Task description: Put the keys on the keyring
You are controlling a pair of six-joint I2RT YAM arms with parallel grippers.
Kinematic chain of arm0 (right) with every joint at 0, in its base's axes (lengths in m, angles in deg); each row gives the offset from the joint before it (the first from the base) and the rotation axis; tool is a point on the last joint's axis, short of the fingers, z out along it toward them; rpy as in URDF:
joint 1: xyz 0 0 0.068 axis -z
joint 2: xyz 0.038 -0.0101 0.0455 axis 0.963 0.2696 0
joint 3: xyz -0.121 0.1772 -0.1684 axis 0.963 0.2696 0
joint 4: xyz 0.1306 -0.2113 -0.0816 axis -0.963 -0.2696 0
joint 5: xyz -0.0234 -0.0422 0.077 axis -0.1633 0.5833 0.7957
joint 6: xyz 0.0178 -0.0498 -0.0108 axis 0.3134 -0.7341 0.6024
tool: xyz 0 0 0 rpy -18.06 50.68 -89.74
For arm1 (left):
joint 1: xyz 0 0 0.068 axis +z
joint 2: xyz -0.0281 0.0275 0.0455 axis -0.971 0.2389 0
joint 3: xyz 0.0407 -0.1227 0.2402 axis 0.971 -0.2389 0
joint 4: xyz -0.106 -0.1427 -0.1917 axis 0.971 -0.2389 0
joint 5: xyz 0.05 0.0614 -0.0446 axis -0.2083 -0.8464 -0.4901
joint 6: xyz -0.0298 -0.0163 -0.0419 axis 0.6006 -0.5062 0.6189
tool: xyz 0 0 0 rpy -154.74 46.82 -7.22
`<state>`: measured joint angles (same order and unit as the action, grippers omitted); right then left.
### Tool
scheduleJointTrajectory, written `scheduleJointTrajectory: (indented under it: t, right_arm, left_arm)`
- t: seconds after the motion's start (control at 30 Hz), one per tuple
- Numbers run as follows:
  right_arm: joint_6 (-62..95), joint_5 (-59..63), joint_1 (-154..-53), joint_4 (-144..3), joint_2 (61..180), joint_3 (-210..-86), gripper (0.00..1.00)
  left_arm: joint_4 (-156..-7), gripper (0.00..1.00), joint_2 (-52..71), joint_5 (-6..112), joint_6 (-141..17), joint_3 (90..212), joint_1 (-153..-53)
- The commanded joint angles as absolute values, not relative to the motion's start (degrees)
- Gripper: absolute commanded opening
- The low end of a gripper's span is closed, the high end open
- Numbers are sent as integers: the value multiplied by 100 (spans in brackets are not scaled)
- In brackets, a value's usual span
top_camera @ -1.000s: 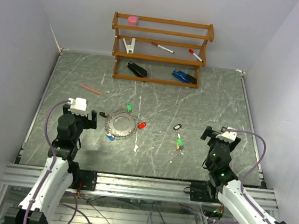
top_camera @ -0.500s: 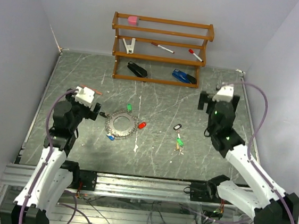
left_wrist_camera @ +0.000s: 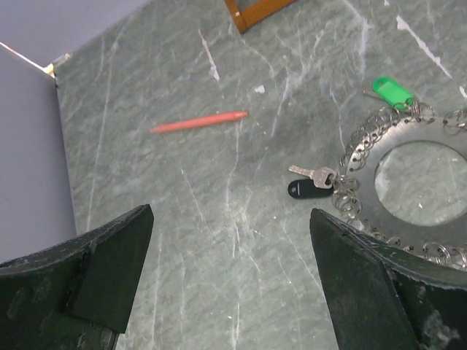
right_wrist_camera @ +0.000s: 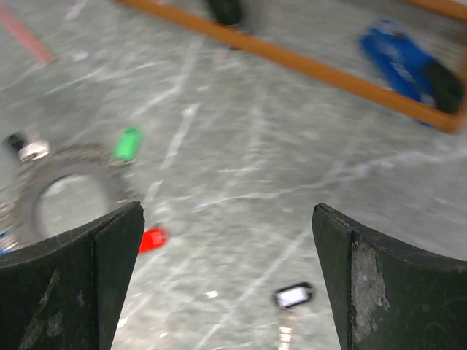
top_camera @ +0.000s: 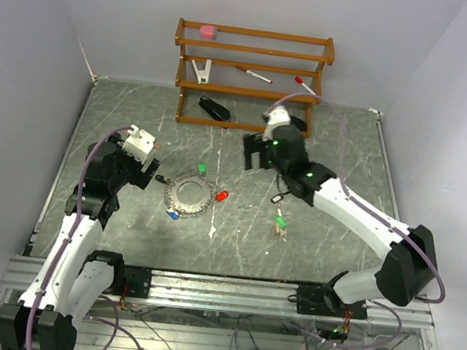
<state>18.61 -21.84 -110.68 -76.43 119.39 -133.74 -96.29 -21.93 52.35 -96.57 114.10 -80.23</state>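
The right arm point(top_camera: 355, 213) no longer sits folded low at the near right corner of the table point(top_camera: 242, 251). It lifts, swings up the right side, and now stretches leftward across the table, its forearm running just behind the loose keys point(top_camera: 279, 222). The right jaws now hang over the middle of the table, just in front of the rack point(top_camera: 222, 124), beyond and right of the keyring point(top_camera: 188, 194). The left arm point(top_camera: 89, 193) rises out of its crouch. The left jaws shift slightly farther from the base, angled toward the keyring's left side.
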Motion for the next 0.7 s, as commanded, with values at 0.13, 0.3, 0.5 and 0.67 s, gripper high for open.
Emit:
scheduleJointTrajectory:
  t: [0.13, 0.3, 0.5, 0.67]
  right_arm:
    - [2643, -1594, -12308, -8860, 12980, -14161, 75]
    - [2464, -1271, -12678, -8576, 13419, -14008, 70]
    - [1814, -720, -12891, -8193, 13890, -13987, 63]
    - [1633, -275, -12891, -7750, 14144, -13838, 54]
  left_arm:
    - [-9856, 100, -1985, 4484, -9481, 11592, -8040]
    - [-9868, 99, -2027, 4485, -9527, 11472, -8040]
    - [-9751, 99, -2016, 4441, -9484, 11347, -8032]
    - [-9709, 99, -2007, 4368, -9534, 11288, -8029]
